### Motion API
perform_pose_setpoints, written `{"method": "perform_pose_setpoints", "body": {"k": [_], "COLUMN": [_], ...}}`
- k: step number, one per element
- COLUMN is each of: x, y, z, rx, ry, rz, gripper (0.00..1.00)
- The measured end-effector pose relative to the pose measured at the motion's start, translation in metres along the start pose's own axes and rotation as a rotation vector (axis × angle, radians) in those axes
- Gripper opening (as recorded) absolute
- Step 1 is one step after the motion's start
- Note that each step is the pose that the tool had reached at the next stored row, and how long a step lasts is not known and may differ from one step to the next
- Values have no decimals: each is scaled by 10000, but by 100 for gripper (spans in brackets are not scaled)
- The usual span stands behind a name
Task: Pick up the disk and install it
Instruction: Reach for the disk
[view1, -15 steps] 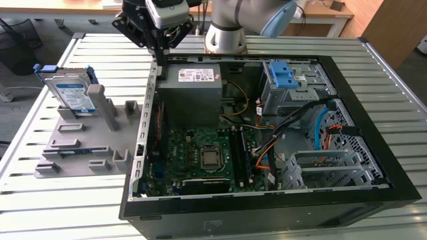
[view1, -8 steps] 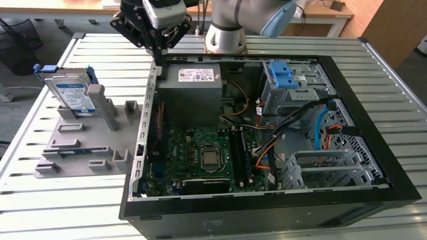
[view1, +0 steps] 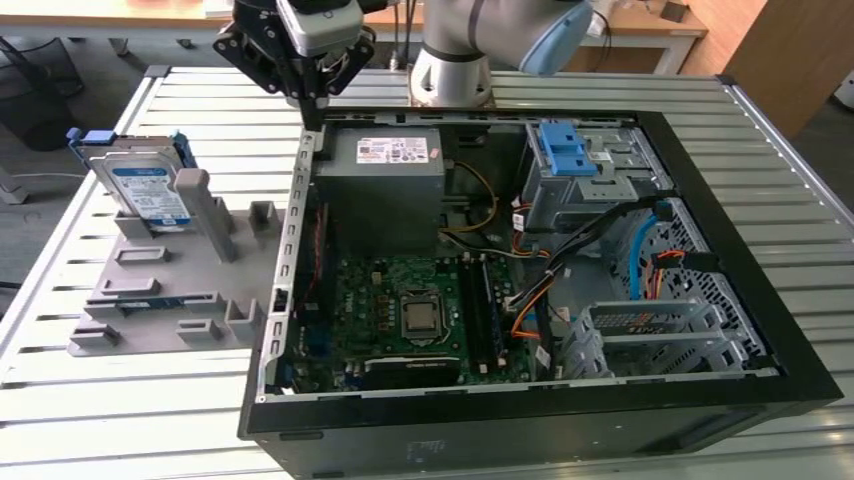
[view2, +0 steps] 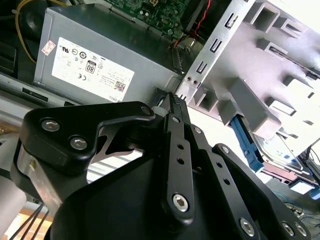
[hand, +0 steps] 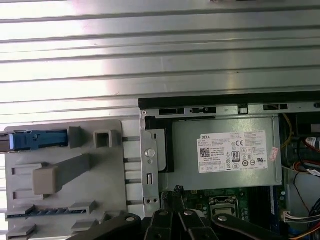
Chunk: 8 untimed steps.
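Silver disk (view1: 144, 190) is sitting in the grey fixture (view1: 174, 290) on the table (view1: 134, 400), exterior view's left, not yet picked. Tool (view1: 311, 112) is hovering over the computer case (view1: 534, 425) edge, fingers together, gripping nothing.

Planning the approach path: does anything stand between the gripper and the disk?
Nothing visible blocks it from above. The gripper hangs over the case's corner; the disk sits in the grey fixture toward the exterior view's left. A grey post flanks the disk's case-side face.
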<state>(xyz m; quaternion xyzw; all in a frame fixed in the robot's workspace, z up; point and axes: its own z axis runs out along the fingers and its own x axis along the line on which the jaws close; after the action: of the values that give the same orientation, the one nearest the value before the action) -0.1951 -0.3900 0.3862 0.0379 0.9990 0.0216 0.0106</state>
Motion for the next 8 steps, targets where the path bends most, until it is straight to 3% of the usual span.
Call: {"method": "perform_pose_setpoints", "body": {"k": [8], "x": [102], "y": [65], "z": [6], "rx": [-3], "ry": [7], "rz": [0], "gripper": [11]}}
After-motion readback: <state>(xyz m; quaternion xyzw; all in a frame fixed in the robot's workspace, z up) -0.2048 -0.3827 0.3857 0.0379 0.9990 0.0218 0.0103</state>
